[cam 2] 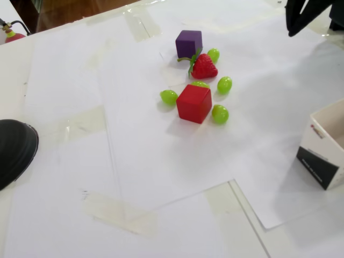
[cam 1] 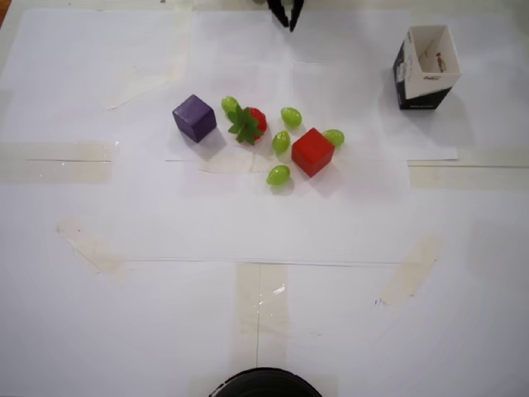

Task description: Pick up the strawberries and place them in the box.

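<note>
Strawberry [cam 1: 255, 121] untouched on white paper [cam 1: 273, 223], leafy top toward purple cube [cam 1: 194, 117], one green grape [cam 1: 229, 104] just behind it in the overhead view. Only one strawberry visible in either view. Box [cam 1: 426, 68] upright and well apart, at upper right of the overhead view and cut by the right edge of the fixed view [cam 2: 324, 152]; white interior showing a small printed label, no fruit seen inside. Task judged not yet started: nothing lifted, nothing delivered, whole pick and carry left to do.

Gripper [cam 1: 288, 14] at the top edge overhead, far from the cluster, only dark fingertips in frame; top right corner of the fixed view [cam 2: 296, 24] likewise cropped. Fingers slightly parted at the tips, empty.

Red cube [cam 1: 312, 151] ringed by four more grapes, one [cam 1: 334, 137] touching or nearly touching its side; clutter close enough to the strawberry to call for a careful approach.

Surface made of overlapping white sheets taped down with pale strips [cam 1: 97, 249]. Dark rounded object [cam 2: 15, 150] at left of the fixed view. Brown floor [cam 2: 70, 8] and a red-tipped object [cam 2: 12, 34] beyond the table edge.
</note>
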Tool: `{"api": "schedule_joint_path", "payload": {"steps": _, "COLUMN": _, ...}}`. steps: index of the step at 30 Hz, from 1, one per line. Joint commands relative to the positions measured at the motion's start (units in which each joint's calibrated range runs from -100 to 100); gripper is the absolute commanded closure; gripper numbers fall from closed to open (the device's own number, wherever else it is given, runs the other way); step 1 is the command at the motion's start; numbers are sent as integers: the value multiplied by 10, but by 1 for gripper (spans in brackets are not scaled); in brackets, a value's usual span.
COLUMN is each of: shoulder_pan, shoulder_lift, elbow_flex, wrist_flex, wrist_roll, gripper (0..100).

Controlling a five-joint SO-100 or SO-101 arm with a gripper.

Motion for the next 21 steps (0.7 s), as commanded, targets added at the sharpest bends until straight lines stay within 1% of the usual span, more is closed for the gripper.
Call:
{"api": "schedule_joint_path", "payload": {"steps": 1, "shoulder_pan": 2, "shoulder_lift": 1, "elbow_flex": -52, "wrist_flex": 15, "wrist_roll": -23, "gripper": 100}}
{"api": "schedule_joint_path", "payload": {"steps": 7, "shoulder_pan": 10, "shoulder_lift": 24, "elbow_flex": -83, "wrist_flex": 38, "wrist_roll": -33, "gripper": 100}}
{"api": "schedule_joint_path", "payload": {"steps": 10, "shoulder_pan": 14, "shoulder_lift": 61, "elbow_flex": -106, "wrist_flex": 36, "wrist_roll": -36, "gripper": 100}}
{"api": "schedule_joint_path", "payload": {"steps": 16, "shoulder_pan": 35, "shoulder_lift": 234, "elbow_flex": -232, "wrist_flex": 44, "wrist_roll": -35, "gripper": 100}}
{"api": "schedule_joint_path", "payload": {"steps": 21, "shoulder_pan": 46, "shoulder_lift": 414, "elbow_flex": -385, "wrist_flex": 64, "wrist_roll": -33, "gripper": 100}}
